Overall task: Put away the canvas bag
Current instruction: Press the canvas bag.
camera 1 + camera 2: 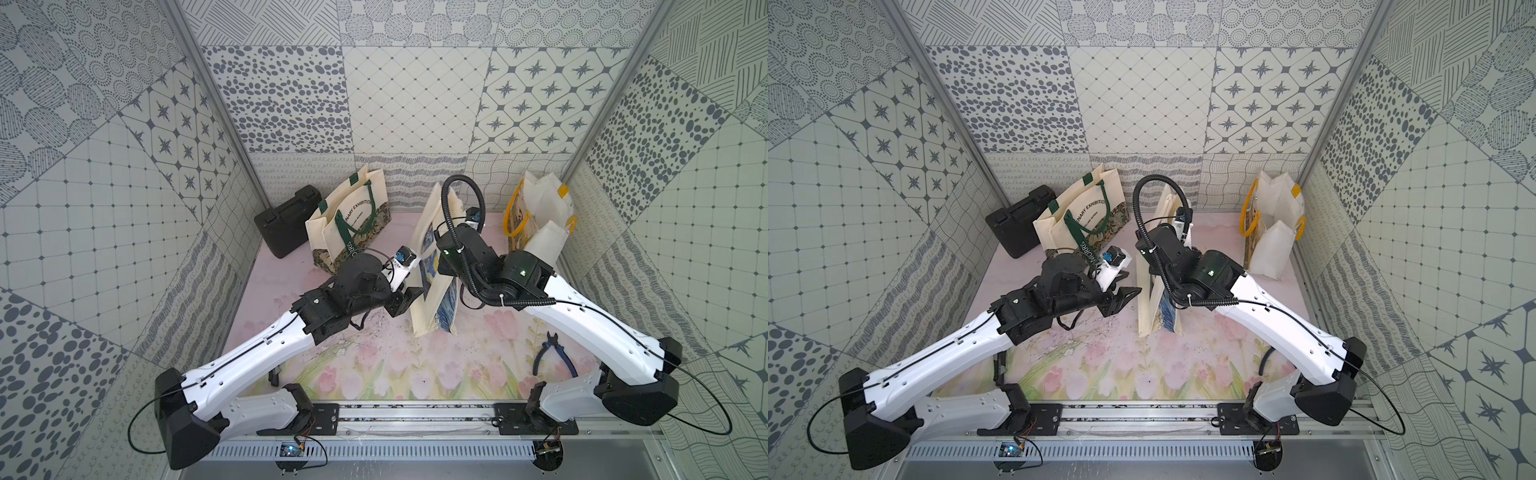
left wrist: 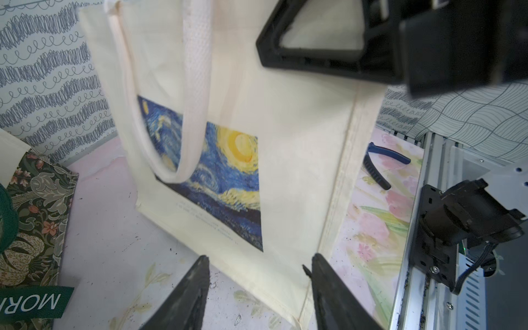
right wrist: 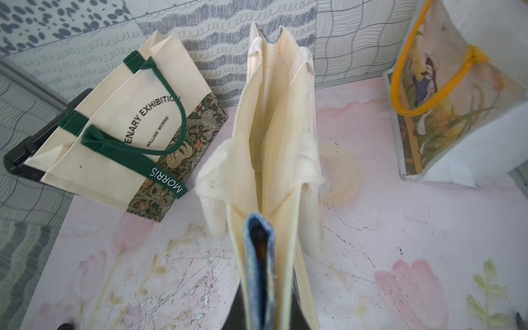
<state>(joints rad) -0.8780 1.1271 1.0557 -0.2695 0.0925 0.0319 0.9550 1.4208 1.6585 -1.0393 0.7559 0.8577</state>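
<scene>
Standing upright mid-table (image 1: pixel 374 374), your cream bag (image 1: pixel 430 309) bears a starry-night print, its long axis running near to far. Right gripper (image 3: pixel 259 257) pinches its near top edge; left gripper (image 2: pixel 260 257) gapes beside its left face. Pliers (image 1: pixel 555 353) lie near-right. Behind stand a green-handled bag (image 1: pixel 353 220), a case (image 1: pixel 282 226) and a yellow-handled bag (image 1: pixel 536 216).

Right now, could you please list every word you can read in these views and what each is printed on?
"ENARY EXHIBITION" (start hidden): cream face of the green-handled bag.
"WILLIAM MORRIS": same face, below.
"MORRIS": its green strap.
Small print under the painting on the canvas bag: too blurred to read.
</scene>
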